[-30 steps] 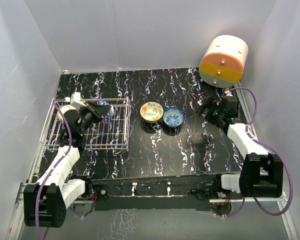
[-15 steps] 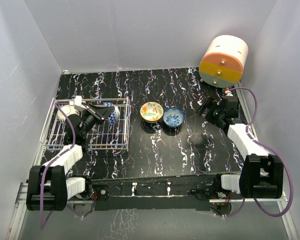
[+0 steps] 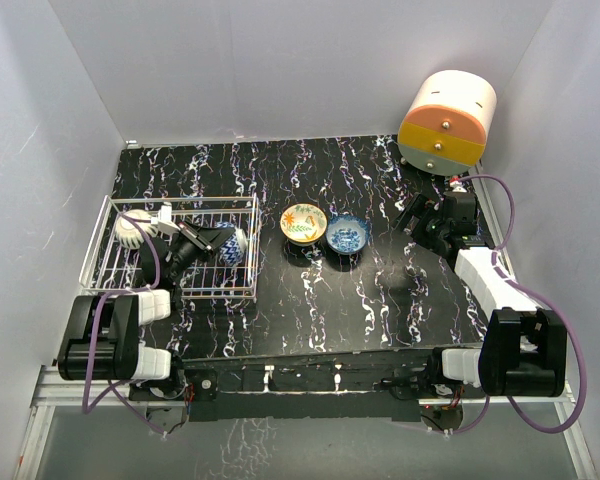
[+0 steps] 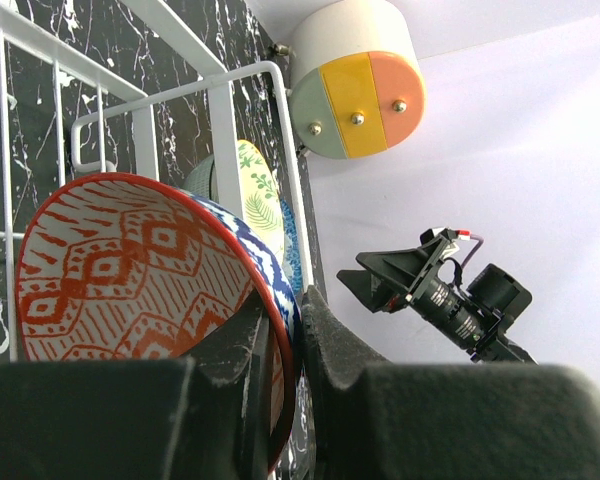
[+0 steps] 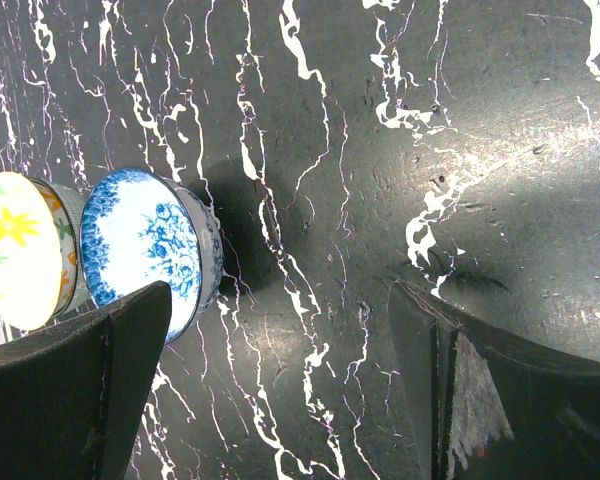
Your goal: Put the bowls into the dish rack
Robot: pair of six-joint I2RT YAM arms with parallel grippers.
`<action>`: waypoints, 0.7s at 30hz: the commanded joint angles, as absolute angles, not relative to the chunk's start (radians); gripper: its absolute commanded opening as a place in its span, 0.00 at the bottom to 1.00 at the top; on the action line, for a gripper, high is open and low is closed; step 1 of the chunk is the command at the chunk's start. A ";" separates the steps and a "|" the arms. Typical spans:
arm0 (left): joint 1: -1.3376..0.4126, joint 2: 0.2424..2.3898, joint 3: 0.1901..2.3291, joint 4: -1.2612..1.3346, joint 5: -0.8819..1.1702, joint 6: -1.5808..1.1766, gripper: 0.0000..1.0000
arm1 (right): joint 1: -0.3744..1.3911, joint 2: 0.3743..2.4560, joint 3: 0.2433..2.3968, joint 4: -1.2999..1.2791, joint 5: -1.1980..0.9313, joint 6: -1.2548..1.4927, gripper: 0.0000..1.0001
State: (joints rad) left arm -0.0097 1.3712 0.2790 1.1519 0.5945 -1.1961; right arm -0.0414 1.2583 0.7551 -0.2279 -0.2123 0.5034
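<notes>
The white wire dish rack stands at the left. My left gripper is inside it, near its right wall, shut on the rim of a bowl with a red-patterned inside and blue-patterned outside, held tilted on edge. In the left wrist view the gripper pinches this bowl by its rim, beside the rack wall. A yellow-floral bowl and a blue bowl sit side by side on the table at centre. My right gripper is open and empty, right of the blue bowl.
The cream-and-orange drawer unit stands at the back right corner. Grey walls enclose the black marbled table. The yellow-floral bowl shows at the left edge of the right wrist view.
My left gripper has moved right and nearer within the rack, carrying the red-patterned bowl and lowering it. The right arm and the two table bowls have not moved.
</notes>
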 commanded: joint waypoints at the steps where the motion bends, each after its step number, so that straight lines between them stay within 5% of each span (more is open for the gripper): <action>1: 0.022 1.297 0.254 1.096 0.593 -1.149 0.00 | -0.046 1.264 0.752 -0.189 -0.208 0.495 0.93; 12: 0.071 1.189 0.230 0.843 0.515 -1.046 0.01 | -0.046 1.276 0.752 -0.187 -0.209 0.490 0.93; 21: 0.077 1.207 0.223 0.831 0.501 -1.045 0.14 | -0.046 1.275 0.747 -0.188 -0.203 0.488 0.93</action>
State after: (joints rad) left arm 0.0566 1.1885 0.2356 0.9356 0.5785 -1.1030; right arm -0.0414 1.2778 0.7551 -0.2276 -0.2123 0.4995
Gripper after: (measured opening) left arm 0.144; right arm 0.928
